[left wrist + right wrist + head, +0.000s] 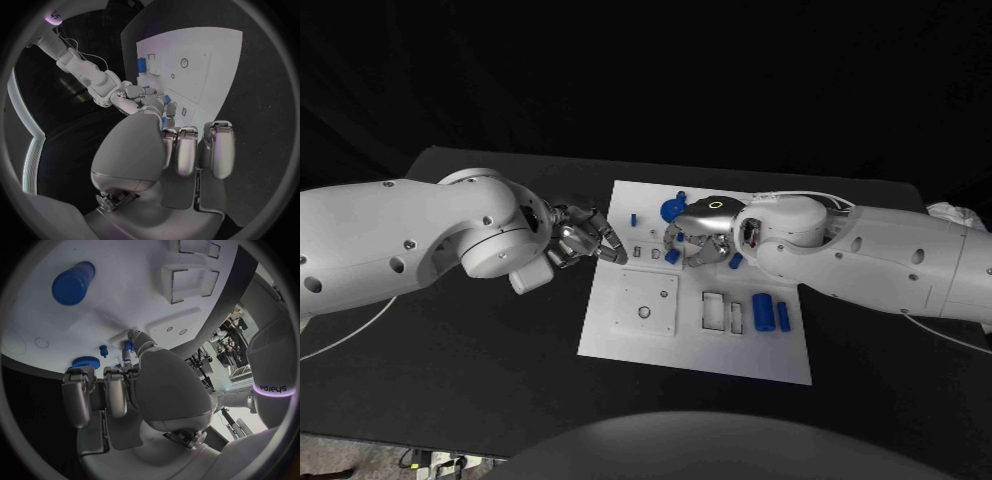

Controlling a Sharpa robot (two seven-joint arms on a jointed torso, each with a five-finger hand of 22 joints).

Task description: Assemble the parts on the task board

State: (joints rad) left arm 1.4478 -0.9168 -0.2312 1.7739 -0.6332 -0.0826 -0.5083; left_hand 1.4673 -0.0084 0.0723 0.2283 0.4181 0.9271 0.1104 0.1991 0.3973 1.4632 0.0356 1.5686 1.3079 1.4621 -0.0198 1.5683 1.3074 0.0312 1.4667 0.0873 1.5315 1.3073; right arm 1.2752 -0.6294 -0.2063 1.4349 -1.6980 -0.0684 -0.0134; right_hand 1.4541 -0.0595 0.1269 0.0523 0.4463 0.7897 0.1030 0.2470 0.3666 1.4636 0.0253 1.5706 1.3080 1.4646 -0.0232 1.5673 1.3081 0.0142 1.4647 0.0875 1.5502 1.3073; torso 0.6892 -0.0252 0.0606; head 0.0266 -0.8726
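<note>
The white task board (697,330) lies in the middle of the black table. My right hand (697,235) hovers over the board's far half, fingertips pointing down and holding nothing; a small blue part (672,256) appears near the thumb tip (127,345). Close by are a blue gear (674,209) (82,362) and a small blue peg (633,218) (103,350). A large blue cylinder (763,311) (73,282) and a thinner one (783,316) lie on the board's right side. My left hand (589,240) waits at the board's left edge, fingers (187,150) bent and holding nothing.
The board has rectangular recesses (724,312) and a raised square plate with a hole (646,305) in its near half. Both arms crowd the board's far half. Bare black table (473,370) surrounds the board.
</note>
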